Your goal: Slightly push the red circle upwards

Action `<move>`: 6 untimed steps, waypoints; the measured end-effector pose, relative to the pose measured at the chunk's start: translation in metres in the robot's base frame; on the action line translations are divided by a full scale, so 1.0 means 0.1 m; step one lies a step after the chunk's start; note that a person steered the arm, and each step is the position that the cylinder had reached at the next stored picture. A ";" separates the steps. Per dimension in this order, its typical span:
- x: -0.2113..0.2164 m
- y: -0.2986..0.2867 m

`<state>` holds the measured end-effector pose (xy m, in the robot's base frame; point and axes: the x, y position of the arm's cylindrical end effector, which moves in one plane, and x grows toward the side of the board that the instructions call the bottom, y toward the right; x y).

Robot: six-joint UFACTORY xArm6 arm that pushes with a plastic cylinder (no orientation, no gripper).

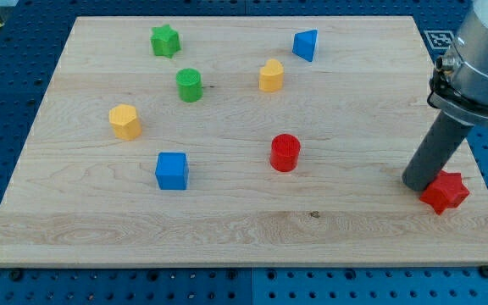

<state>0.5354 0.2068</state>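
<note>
The red circle (pixel 285 152) is a short red cylinder standing a little right of the board's middle. My tip (pixel 419 185) is the lower end of the dark rod at the view's right. It rests on the board far to the right of the red circle and slightly lower. It touches or nearly touches the red star (pixel 446 192) on that star's left side.
A blue cube (pixel 172 170) lies left of the red circle. A yellow block (pixel 125 121) is at the left. A green cylinder (pixel 189 85), a green star (pixel 165 40), a yellow block (pixel 271 75) and a blue triangle (pixel 306 44) lie towards the top. The wooden board (pixel 244 229) sits on a blue pegboard.
</note>
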 end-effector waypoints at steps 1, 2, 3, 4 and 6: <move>0.02 0.00; 0.17 0.00; 0.23 0.08; 0.34 -0.35; 0.20 -1.30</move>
